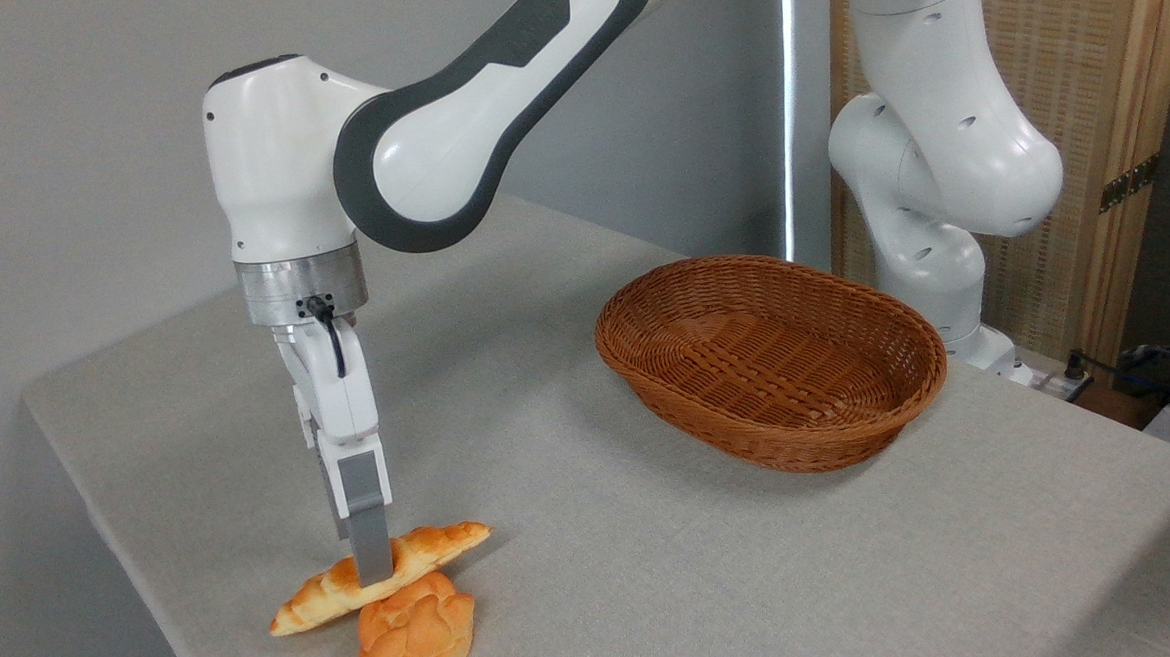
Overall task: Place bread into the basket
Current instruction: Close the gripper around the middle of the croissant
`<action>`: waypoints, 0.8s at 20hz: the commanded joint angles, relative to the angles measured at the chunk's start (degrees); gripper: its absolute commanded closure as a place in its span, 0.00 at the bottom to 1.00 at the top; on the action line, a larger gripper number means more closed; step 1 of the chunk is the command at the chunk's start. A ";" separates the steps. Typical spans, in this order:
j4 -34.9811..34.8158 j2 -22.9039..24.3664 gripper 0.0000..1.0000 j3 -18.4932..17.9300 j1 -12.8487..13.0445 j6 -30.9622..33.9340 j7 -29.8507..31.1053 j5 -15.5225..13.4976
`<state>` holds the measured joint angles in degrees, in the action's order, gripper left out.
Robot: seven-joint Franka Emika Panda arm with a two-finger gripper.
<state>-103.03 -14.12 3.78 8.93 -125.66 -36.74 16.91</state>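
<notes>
1. Observe the hand (370, 568) at the front left of the bench (658, 565); it points straight down, its fingers open over the middle of the bread (426, 549).
2. Note the bread's position; its right end is raised, and its left end lies low near the bench edge.
3. Note the round bun (417, 629) just in front of the bread, touching or nearly so.
4. Locate the basket (773, 359) well apart to the right; nothing lies inside it.

Grey wall (85, 144), wicker screen (1082, 62), grey table (659, 585)
</notes>
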 commanded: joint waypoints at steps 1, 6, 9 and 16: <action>-0.95 -0.29 0.00 0.87 -0.14 -1.34 -0.79 0.93; -2.62 -0.56 0.00 0.96 -0.14 -1.52 -0.62 8.05; -2.62 -0.56 0.00 0.96 -0.23 -1.52 -0.62 8.40; -2.79 -1.17 0.00 0.96 -0.40 -1.61 -0.62 11.73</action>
<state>-105.13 -15.02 4.88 8.84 -125.71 -36.99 26.55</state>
